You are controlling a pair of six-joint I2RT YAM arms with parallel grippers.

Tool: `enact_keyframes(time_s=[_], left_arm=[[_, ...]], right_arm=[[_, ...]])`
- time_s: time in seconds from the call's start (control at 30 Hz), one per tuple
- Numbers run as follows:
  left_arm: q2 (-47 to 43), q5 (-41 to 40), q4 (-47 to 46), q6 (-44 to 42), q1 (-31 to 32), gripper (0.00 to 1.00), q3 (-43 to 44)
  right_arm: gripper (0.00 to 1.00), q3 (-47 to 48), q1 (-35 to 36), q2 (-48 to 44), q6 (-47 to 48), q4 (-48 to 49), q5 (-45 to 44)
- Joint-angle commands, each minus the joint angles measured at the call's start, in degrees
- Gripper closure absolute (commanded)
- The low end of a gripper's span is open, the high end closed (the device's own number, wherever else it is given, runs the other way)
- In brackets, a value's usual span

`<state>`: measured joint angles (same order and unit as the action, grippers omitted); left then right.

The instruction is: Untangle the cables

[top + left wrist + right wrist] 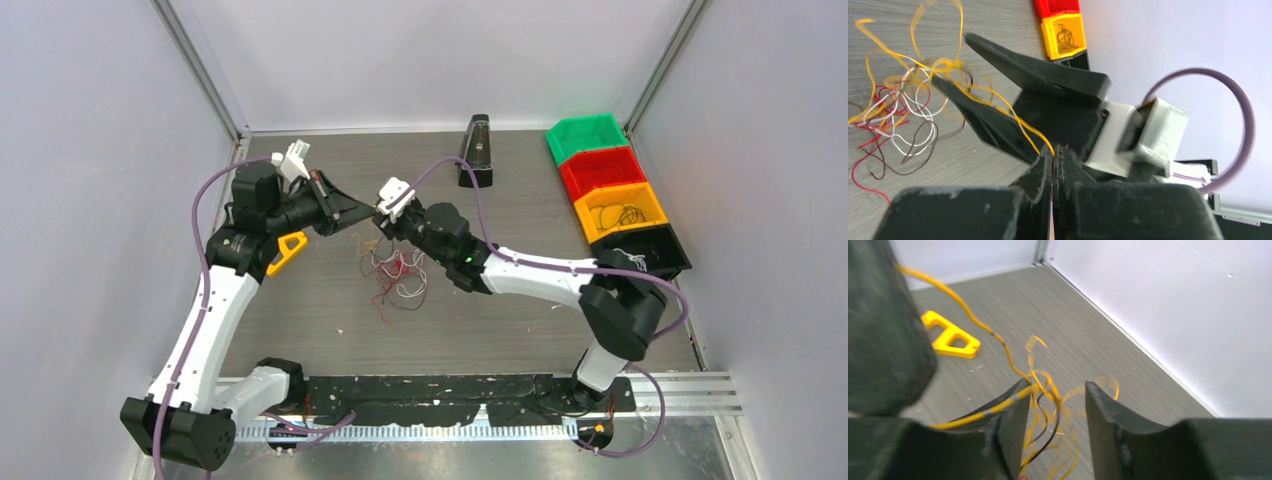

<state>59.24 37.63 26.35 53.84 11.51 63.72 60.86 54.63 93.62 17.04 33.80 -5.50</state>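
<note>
Left wrist: left end effector [1053,159] clenched on yellow cable [1020,127]; strand runs up-left past released right end effector [951,56] toward tangle [898,120], frame left.

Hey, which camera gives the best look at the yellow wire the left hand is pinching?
The left wrist view: the yellow wire leaves the left hand's shut fingers toward the tangle. The right wrist view shows a blurred stretch of it; from the top it is barely visible.
</note>
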Motion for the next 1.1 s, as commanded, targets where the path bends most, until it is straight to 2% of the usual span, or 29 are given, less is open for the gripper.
enact_keyframes(time_s=[0.0, 0.13, 0.23, 0.33, 0.4, 0.67, 0.73, 0.77, 0.83, 0.93, 1.07], left_arm=[[-1.1, 4.3, -3.0, 1.0, 0.0, 1.0, 3.5], [-1.7, 8.1, -7.9, 1.0, -0.1, 1.0, 4.9], [-1.4, 10.4, -12.3, 1.9, -0.4, 1.0, 7.8], [-0.9, 12.0, -14.7, 2.1, -0.7, 1.0, 10.6], [-0.9, 12.0, -15.9, 2.2, -1.0, 1.0, 12.6], [2.0, 12.0, -20.2, 3.6, -3.1, 1.0, 24.5], [3.0, 12.1, -20.4, 4.1, -3.6, 1.0, 27.0], [3.2, 12.1, -20.4, 4.2, -3.7, 1.0, 27.4], [3.0, 12.1, -21.3, 4.7, -3.6, 1.0, 26.6], [2.2, 12.3, -23.2, 5.6, -3.7, 1.0, 24.2], [1.7, 13.1, -25.9, 6.1, -3.7, 1.0, 23.2]], right_arm=[[0.57, 4.2, -0.2, 4.0, 3.8, 9.3, -13.1], [0.71, 3.5, -1.4, 5.7, 3.4, 7.4, -11.2], [0.74, 1.7, -1.7, 6.6, 3.7, 6.2, -9.1], [0.91, -2.0, -2.1, 6.4, 4.8, 5.9, -4.8], [0.94, -4.0, -2.3, 6.2, 5.6, 5.7, -2.7], [0.95, -10.7, -3.7, 5.6, 8.6, -0.9, 3.3], [0.9, -12.5, -4.2, 5.1, 9.8, -1.7, 3.5], [0.83, -13.2, -4.6, 4.9, 10.2, -2.3, 3.5], [0.8, -14.0, -5.4, 3.6, 10.0, -3.4, 3.8], [0.83, -13.9, -6.3, 2.0, 9.2, -5.7, 4.3], [0.94, -13.5, -8.0, 0.2, 8.8, -10.2, 5.8]])
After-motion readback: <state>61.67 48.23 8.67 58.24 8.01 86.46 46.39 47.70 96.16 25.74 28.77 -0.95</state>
